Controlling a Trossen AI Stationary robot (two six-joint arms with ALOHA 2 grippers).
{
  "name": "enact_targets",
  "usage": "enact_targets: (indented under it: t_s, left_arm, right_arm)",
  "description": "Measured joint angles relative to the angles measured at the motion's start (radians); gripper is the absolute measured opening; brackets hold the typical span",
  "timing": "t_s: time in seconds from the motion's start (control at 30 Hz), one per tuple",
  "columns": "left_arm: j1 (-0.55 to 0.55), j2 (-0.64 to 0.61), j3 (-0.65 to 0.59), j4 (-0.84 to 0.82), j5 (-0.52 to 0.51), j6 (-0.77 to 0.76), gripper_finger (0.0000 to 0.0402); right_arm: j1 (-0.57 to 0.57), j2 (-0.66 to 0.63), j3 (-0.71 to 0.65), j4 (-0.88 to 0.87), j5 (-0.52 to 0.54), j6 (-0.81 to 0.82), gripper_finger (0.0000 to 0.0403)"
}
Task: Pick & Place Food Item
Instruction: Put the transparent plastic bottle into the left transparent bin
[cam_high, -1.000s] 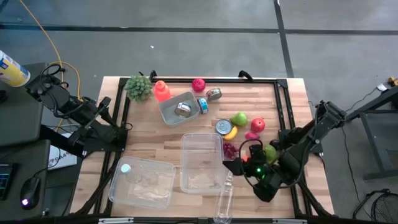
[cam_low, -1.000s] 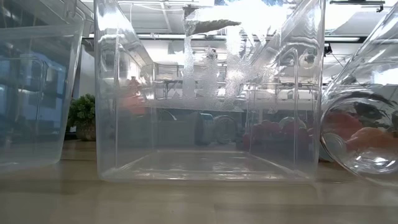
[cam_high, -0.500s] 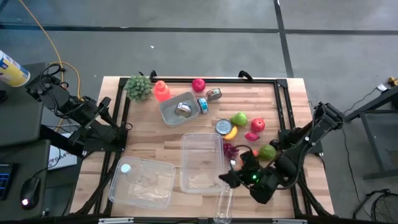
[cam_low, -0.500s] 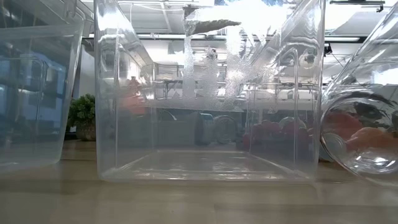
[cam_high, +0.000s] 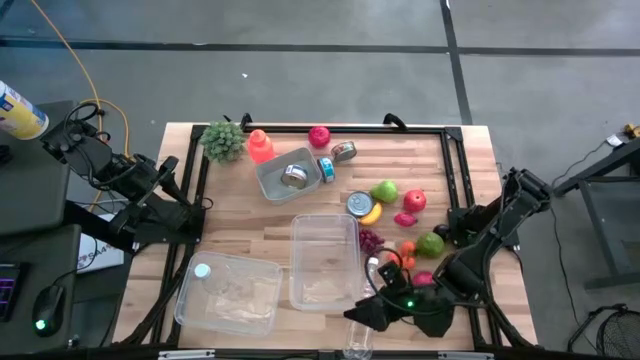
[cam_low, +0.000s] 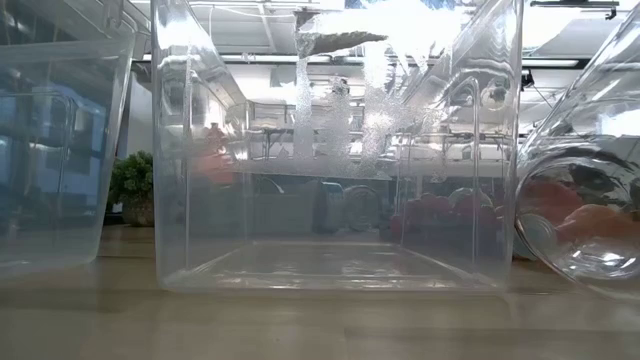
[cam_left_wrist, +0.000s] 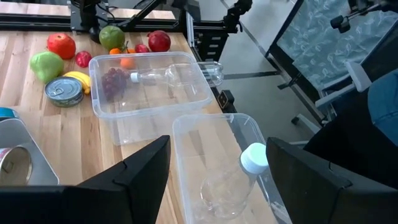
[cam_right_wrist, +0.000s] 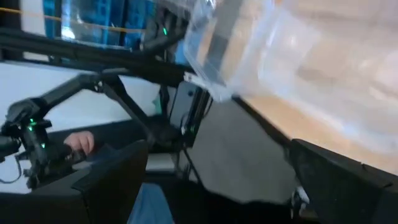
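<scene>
Toy foods lie right of the middle: a green pear, a red apple, a banana, grapes, an orange and a green apple. An empty clear box stands on the table to their left. My right gripper hovers open by the box's near right corner, above a clear bottle lying on its side, with nothing between its fingers. My left gripper waits open over the table's left edge, also holding nothing.
A second clear box at the near left holds a white-capped bottle. A grey tray with a can, loose cans, a plant and an orange bottle stand farther back. A person's hand shows off the table.
My right gripper has moved from over the fruit toward the table's near edge and to the left, turning as it went. It has stayed open and now hangs above the lying bottle. The orange and green apple now show clear of the arm.
</scene>
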Motion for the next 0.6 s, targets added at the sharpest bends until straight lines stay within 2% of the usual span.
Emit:
enact_targets:
  t_s: [0.23,0.47,0.6]
  left_arm:
    - [0.000,0.000,0.000,0.000,0.000,-0.023,0.0257]
    - [0.000,0.000,0.000,0.000,0.000,-0.025,0.0257]
    - [0.000,0.000,0.000,-0.001,0.000,-0.025,0.0257]
  right_arm:
    - [0.002,0.041,0.075,-0.008,-0.102,0.070,0.0382]
    - [0.002,0.041,0.142,-0.021,-0.131,0.111,0.0382]
    - [0.002,0.044,0.142,-0.106,-0.172,0.240,0.0382]
